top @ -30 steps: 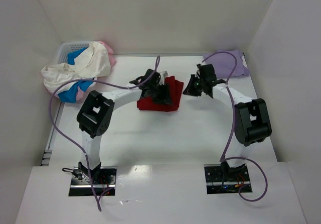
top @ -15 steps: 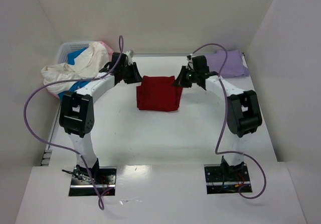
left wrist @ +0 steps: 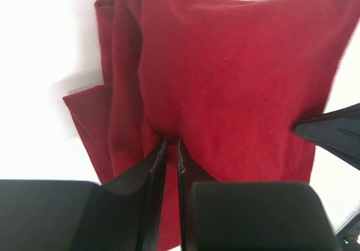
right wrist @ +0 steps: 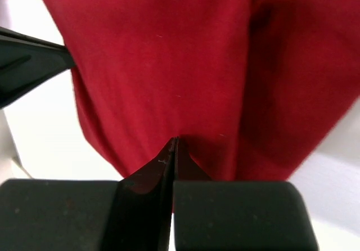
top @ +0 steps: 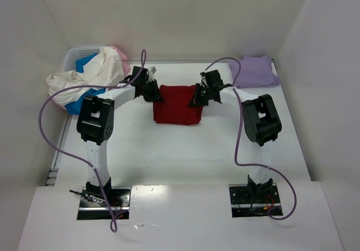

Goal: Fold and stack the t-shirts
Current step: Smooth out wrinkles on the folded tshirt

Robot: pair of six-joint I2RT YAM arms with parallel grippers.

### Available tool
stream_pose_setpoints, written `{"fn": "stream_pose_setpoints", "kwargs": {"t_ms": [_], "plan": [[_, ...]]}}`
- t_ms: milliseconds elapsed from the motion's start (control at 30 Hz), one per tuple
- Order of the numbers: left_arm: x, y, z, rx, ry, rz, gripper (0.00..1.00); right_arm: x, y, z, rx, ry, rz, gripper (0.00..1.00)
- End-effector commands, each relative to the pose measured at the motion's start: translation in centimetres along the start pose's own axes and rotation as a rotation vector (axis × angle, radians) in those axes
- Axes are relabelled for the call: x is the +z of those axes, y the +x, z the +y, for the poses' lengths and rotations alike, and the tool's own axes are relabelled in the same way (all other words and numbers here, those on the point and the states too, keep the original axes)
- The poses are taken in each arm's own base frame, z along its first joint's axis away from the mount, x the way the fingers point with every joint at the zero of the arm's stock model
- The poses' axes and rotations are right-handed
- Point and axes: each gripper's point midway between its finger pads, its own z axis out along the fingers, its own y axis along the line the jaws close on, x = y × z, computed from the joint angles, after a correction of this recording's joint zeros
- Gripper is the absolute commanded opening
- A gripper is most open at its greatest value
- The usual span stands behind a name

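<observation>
- Top external view: the dark red t-shirt (top: 177, 106) lies folded in a rough rectangle on the white worktop (top: 185, 149), towards its far side, between the two arms.
- Left hand (top: 153, 92) sits at about the middle of the shirt's left side; right hand (top: 197, 96) sits at about the middle of its right side.
- Left wrist view: the left hand's fingers are drawn almost together, leaving a thin slit, and rest on the red cloth, which creases away from the tips.
- Right wrist view: the right hand's fingers are pressed fully together, tips against the shirt's edge; whether cloth is caught between them cannot be told.
- Lavender t-shirt (top: 256, 71): folded, in the far right corner, apart from the red one.
- White lattice basket (top: 76, 53): far left corner, with a cream-white t-shirt (top: 95, 71), a blue t-shirt (top: 79, 102) and a pink t-shirt (top: 119, 54) heaped in and over it.
</observation>
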Motion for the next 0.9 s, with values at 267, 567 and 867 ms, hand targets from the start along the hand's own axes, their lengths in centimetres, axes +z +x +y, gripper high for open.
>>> {"fn": "stream_pose_setpoints", "kwargs": {"t_ms": [267, 567, 867], "plan": [[0.9, 0.3, 1.7, 0.044, -0.064, 0.019, 0.23, -0.5, 1.4, -5.1, -0.01, 0.141, -0.003, 0.0], [-0.6, 0.2, 1.6, 0.088, -0.088, 0.027, 0.3, -1.8, 0.3, -6.3, 0.003, 0.189, -0.033, 0.0], [-8.4, -3.6, -4.5, 0.174, 0.029, -0.114, 0.45, -9.6, -4.6, 1.4, -0.061, 0.03, -0.212, 0.06]]}}
